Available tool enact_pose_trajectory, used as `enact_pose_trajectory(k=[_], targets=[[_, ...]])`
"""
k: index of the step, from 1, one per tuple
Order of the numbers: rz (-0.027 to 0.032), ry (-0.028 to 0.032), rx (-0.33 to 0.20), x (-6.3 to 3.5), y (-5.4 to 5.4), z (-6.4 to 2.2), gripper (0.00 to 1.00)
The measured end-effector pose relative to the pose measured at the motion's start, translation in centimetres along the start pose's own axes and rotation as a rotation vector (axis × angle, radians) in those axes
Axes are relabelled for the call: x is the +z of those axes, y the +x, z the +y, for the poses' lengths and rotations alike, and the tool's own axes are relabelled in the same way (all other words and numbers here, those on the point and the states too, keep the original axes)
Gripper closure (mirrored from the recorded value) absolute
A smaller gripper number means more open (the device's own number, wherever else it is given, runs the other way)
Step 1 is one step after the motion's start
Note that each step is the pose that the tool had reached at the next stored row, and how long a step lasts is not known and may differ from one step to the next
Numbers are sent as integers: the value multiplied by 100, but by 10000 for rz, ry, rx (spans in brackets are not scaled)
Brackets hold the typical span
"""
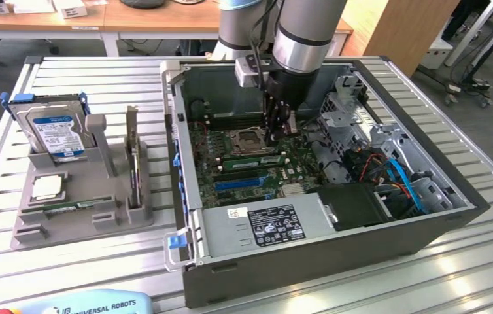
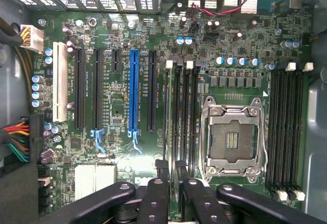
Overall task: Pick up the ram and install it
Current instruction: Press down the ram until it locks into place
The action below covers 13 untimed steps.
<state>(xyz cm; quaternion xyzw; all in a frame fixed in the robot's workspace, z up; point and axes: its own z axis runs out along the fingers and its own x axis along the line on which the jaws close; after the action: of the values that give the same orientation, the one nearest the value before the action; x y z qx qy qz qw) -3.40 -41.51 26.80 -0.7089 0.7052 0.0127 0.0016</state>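
Ram: green, in motherboard slots, 6 o'clock of CPU socket.
Gripper: part open near ram's end.
Writing: "UNIVERSAL ROBOTS" on blue pendant.
Surface: slatted metal table.
Room: wooden desks at 12 o'clock.

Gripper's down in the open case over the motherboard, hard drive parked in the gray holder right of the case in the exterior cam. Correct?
One thing is off: the hard drive stands in the gray holder on the exterior view's left of the case, not its right. The exterior view shows it. The rest holds: the gripper is down inside the open case, over the motherboard.
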Motion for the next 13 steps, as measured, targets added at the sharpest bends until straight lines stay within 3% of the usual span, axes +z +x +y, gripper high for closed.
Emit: enact_pose_trajectory(k=[4, 5, 13], targets=[[0, 0, 0, 0, 0, 0, 82], [0, 0, 0, 0, 0, 0, 89], [0, 0, 0, 0, 0, 0, 90]])
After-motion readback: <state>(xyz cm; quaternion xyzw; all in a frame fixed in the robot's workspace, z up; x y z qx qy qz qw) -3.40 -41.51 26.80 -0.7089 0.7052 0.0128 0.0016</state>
